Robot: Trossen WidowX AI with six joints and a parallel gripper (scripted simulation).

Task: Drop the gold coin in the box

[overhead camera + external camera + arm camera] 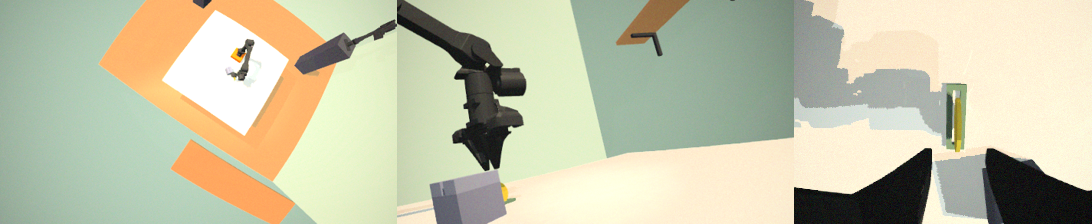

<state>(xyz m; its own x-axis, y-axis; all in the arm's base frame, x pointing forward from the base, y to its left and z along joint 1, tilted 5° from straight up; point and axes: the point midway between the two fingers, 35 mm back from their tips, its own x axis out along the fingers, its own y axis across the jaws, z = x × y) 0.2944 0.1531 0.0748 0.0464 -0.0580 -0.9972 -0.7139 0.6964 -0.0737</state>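
Gripper [490,167] is partly closed, jaws narrowed with a gap left between them, nothing held. It points straight down and hangs in the air above the box [467,197], tips close over the box's far top edge but not touching it.

From the wrist camera, both fingers frame the table below. The coin [958,123] shows as a thin gold strip standing on edge in its green holder [954,116], just ahead of the finger gap and in line with it.

Box is grey and closed, with the slot [443,189] showing as a short dark line near the left end of its lid. Coin sits right behind the box, mostly hidden by it; only a yellow sliver and a bit of green holder peek out at the box's right side.

Box, coin and arm [245,57] all sit on the white table [199,88], arm base on an orange plate [234,54] well beyond the box.
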